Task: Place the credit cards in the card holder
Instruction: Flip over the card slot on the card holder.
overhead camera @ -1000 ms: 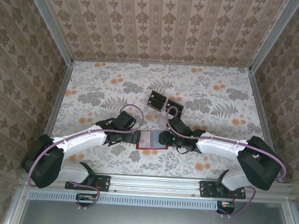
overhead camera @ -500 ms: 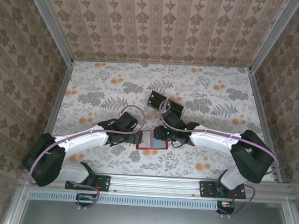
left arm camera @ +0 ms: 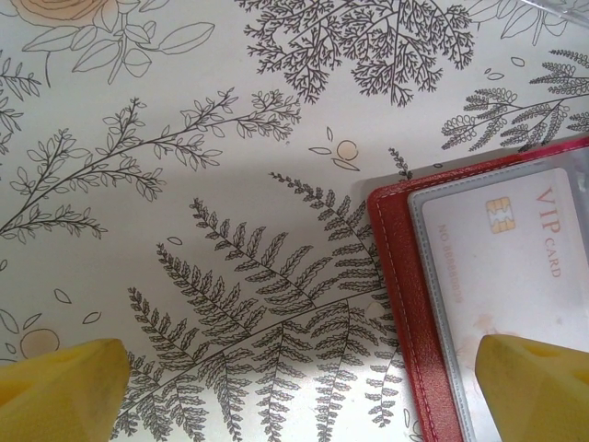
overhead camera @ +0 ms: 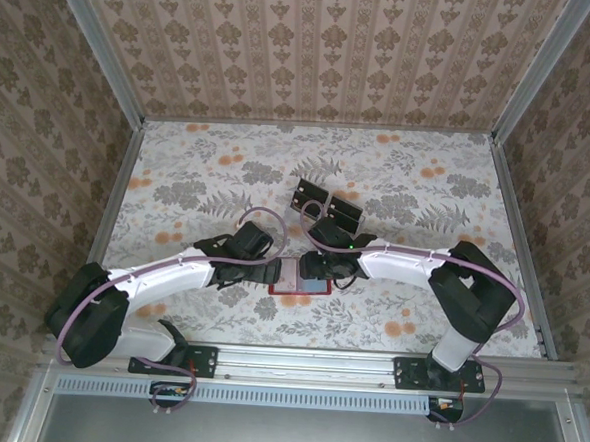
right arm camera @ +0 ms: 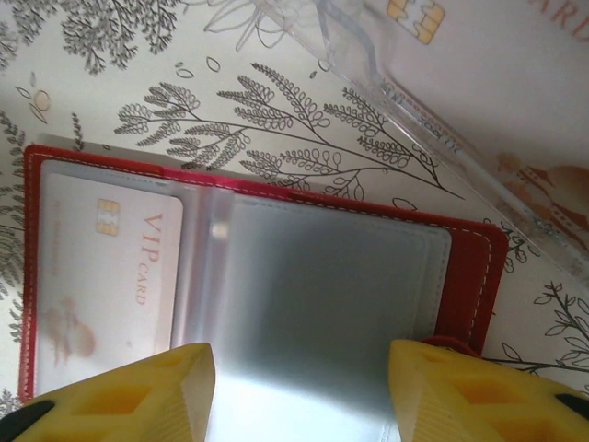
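Left gripper (left arm camera: 294,391) is spread wide, 1 fingertip (left arm camera: 538,387) over the red card holder (left arm camera: 396,304); right gripper (right arm camera: 304,396) gapes too, above its grey pockets (right arm camera: 331,295). The holder lies open on the table (overhead camera: 196,195), 1 VIP card (right arm camera: 101,276) tucked inside, 1 credit card (overhead camera: 310,195) just beyond it

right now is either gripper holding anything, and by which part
Nothing is gripped. The left gripper has its jaws open astride one end of the card holder. The right gripper hovers, jaws open, over its empty grey pocket.
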Available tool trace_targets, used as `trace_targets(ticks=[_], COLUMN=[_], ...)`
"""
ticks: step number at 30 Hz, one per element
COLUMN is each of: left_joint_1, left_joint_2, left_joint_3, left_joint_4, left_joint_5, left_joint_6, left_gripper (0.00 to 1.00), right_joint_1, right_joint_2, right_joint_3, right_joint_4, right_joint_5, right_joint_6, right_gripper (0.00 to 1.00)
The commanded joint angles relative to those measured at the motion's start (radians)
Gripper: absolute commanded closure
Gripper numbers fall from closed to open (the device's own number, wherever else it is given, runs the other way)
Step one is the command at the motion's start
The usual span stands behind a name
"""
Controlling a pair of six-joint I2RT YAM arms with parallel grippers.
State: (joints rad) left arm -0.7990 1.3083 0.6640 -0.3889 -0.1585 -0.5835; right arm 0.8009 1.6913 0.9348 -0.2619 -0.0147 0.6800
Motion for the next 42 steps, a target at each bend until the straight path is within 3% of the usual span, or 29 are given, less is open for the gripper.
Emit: trace_targets(ticks=[1, 13, 26, 34, 42], left_joint_1=[-0.008, -0.036, -0.188, -0.278, -0.300], left_joint_2=[-0.004, -0.037, -0.168, -0.104, -0.020], left_joint_3=[0.031, -0.018, -0.171, -0.160, -0.118], left_joint_4=[0.002, 0.048, 0.189, 0.298, 0.349], left_joint_5=[-0.020, -0.006, -0.090, -0.137, -0.149], left_joint_6=[-0.013, -0.022, -0.148, -0.161, -0.144], left_gripper=[0.00, 0.00, 0.00, 0.00, 0.00], right_joint_1=[0.000, 0.010, 0.009, 0.009, 0.008], right_joint_2=[0.030, 0.073, 0.052, 0.035, 0.040], right_joint_3=[0.006, -0.029, -0.102, -0.137, -0.145], right_joint_4=[-0.006, 0.143, 0.255, 0.294, 0.311], right_joint_5=[-0.032, -0.139, -0.137, -0.133, -0.139], right_joint_6=[0.005, 0.116, 0.274, 0.331, 0.348], right_gripper=[0.44, 0.44, 0.43, 0.43, 0.42])
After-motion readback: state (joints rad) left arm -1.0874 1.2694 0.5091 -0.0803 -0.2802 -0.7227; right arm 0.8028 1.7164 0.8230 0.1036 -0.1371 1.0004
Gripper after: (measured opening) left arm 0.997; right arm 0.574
